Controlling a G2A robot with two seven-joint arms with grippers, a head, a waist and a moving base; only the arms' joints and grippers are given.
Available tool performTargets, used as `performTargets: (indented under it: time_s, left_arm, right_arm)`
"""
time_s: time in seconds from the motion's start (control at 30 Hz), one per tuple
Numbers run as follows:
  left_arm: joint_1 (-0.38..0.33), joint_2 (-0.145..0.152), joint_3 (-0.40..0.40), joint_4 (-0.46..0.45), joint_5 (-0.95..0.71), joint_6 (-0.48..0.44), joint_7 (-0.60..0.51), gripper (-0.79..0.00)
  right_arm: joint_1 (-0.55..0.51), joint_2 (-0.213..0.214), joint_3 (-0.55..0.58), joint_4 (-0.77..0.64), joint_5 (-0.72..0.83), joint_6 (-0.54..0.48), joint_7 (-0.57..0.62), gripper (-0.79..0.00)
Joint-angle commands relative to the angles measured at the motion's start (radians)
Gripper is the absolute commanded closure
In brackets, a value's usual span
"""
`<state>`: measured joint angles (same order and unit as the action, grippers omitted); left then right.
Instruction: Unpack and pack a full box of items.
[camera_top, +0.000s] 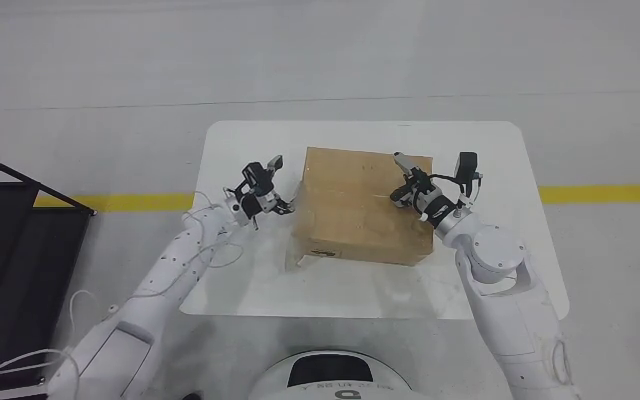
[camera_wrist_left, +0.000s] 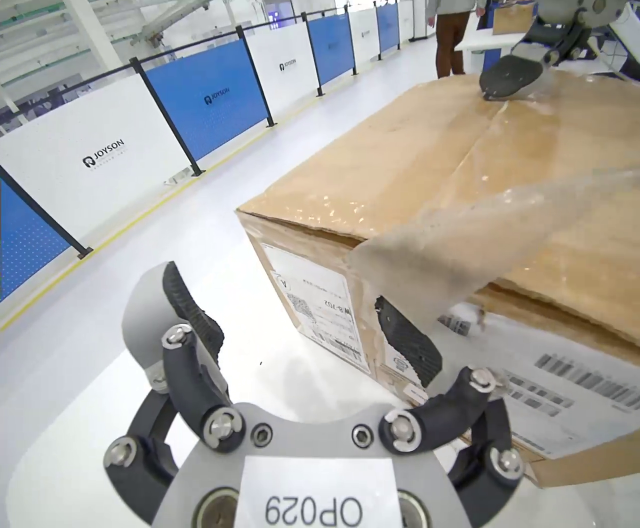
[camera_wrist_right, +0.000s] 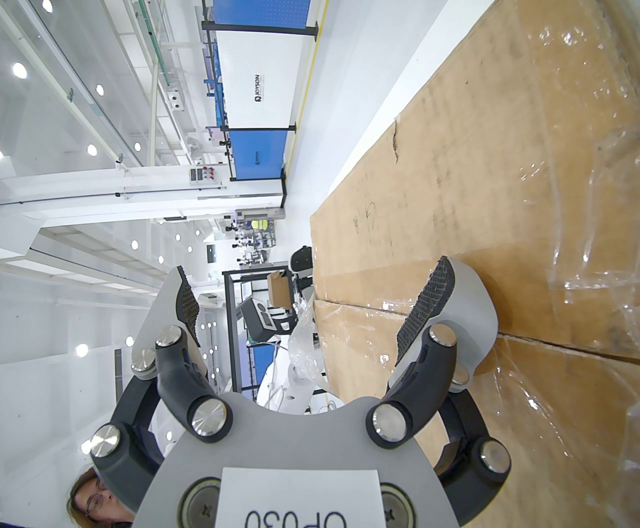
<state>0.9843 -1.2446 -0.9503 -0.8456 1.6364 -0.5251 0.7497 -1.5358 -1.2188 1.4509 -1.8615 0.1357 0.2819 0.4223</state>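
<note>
Open right tool (camera_top: 402, 178) rests on the box (camera_top: 350, 215) at three o'clock; the open left tool (camera_top: 284, 207), at nine, should pinch the loose tape (camera_wrist_left: 450, 235) squarely.

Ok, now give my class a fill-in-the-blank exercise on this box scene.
1. The cardboard box sits on a ___ table.
2. The right gripper is over the box's ___ side.
3. The left gripper and the right gripper both stand ___.
Missing words: white, top, open.
</note>
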Motion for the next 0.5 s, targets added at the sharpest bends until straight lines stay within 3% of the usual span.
performTargets:
  time_s: [0.0,0.47]
  left_arm:
    - [0.006,0.004,-0.007,-0.01,0.0,-0.009,0.013,-0.785]
    - [0.055,0.036,-0.061,-0.107,0.006,-0.039,0.023,-0.785]
  right_arm:
    - [0.0,0.0,0.0,0.0,0.0,0.0,0.0,-0.785]
    - [0.0,0.0,0.0,0.0,0.0,0.0,0.0,-0.785]
